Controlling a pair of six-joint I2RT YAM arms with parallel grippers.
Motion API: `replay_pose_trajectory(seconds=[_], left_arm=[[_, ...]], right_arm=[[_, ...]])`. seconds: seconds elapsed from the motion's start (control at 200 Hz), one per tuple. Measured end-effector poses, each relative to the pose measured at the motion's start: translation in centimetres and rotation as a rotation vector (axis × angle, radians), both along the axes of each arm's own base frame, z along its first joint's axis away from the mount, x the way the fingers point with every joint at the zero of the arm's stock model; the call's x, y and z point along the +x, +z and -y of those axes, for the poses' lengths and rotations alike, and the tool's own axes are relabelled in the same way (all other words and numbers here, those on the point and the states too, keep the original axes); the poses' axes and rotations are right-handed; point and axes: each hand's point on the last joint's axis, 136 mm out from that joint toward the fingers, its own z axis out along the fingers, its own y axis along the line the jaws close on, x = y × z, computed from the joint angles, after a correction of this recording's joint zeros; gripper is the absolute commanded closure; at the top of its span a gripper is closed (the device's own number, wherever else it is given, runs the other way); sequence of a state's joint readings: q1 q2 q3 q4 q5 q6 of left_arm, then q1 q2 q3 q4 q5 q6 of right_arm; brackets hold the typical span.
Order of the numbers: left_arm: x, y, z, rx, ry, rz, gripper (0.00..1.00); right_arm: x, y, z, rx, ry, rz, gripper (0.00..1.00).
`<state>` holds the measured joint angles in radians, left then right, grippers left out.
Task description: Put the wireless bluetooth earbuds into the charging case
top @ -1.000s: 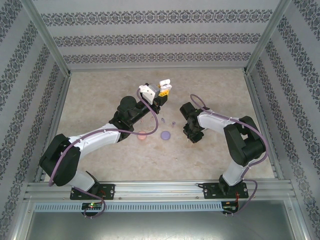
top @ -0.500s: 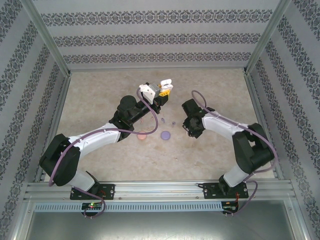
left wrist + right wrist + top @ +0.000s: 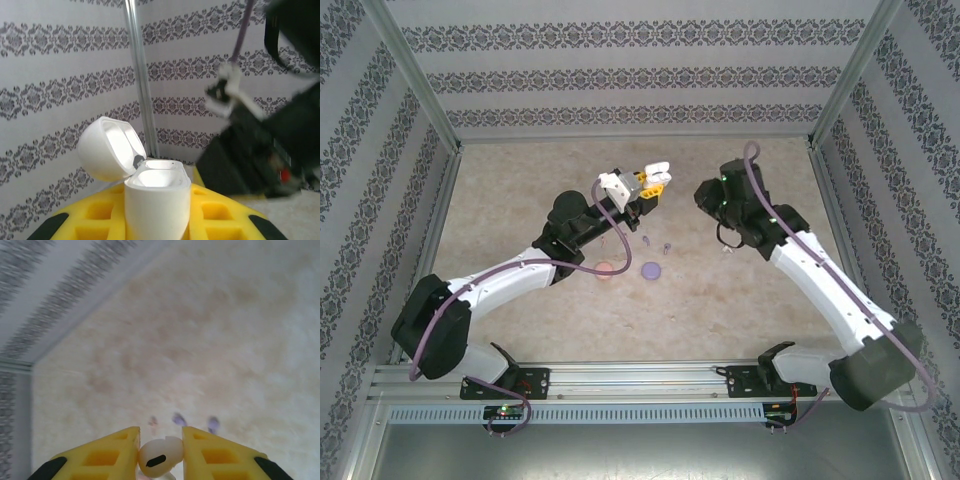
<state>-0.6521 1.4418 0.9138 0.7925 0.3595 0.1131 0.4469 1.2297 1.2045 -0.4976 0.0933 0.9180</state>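
My left gripper (image 3: 645, 183) is shut on a white charging case (image 3: 157, 205), held upright above the table between the yellow fingers (image 3: 225, 210). The case's lid (image 3: 107, 147) is hinged open to the left and the well looks empty. From above, the case (image 3: 654, 171) is at mid-table toward the back. My right gripper (image 3: 160, 440) is shut on a white earbud (image 3: 160, 458) and hangs above the table, to the right of the case. Two purple earbuds (image 3: 178, 418) (image 3: 213, 424) and a pinkish one (image 3: 153, 421) lie on the table below it.
A pink round case (image 3: 605, 270) and a purple round case (image 3: 651, 269) lie on the table in front of the left gripper, with purple earbuds (image 3: 666, 246) just behind them. The right arm's dark wrist (image 3: 260, 150) looms close on the case's right. Patterned walls enclose the table.
The right arm has risen from the table and swung toward the back with the white earbud in its jaws. The left arm holds the open case almost where it was.
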Motion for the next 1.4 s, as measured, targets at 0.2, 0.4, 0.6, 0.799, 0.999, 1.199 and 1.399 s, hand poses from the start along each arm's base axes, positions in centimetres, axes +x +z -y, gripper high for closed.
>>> replay_pose_trajectory(seconds=[0.2, 0.4, 0.6, 0.799, 0.999, 1.199, 1.399], left_arm=[[-0.7, -0.4, 0.2, 0.049, -0.022, 0.055, 1.00], [-0.7, 0.0, 0.1, 0.063, 0.011, 0.114, 1.00], [-0.1, 1.4, 0.4, 0.001, 0.097, 0.193, 1.00], [1.9, 0.2, 1.4, -0.017, 0.164, 0.186, 1.00], [2.7, 1.0, 1.6, -0.054, 0.195, 0.202, 1.00], [2.6, 3.1, 1.2, -0.116, 0.207, 0.235, 1.00], [2.5, 3.3, 1.2, -0.128, 0.206, 0.233, 1.00]], right_arm=[[-0.5, 9.1, -0.2, 0.026, 0.061, 0.275, 0.72], [-1.7, 13.9, -1.9, 0.066, 0.130, 0.462, 0.71], [-2.9, 15.5, -3.2, 0.140, 0.168, 0.591, 0.71], [-3.2, 15.3, -4.8, 0.203, 0.196, 0.649, 0.71], [-3.3, 15.5, -6.3, 0.267, 0.209, 0.677, 0.71], [-2.7, 14.3, -7.1, 0.306, 0.202, 0.663, 0.71], [-2.1, 13.5, -7.8, 0.323, 0.199, 0.646, 0.71]])
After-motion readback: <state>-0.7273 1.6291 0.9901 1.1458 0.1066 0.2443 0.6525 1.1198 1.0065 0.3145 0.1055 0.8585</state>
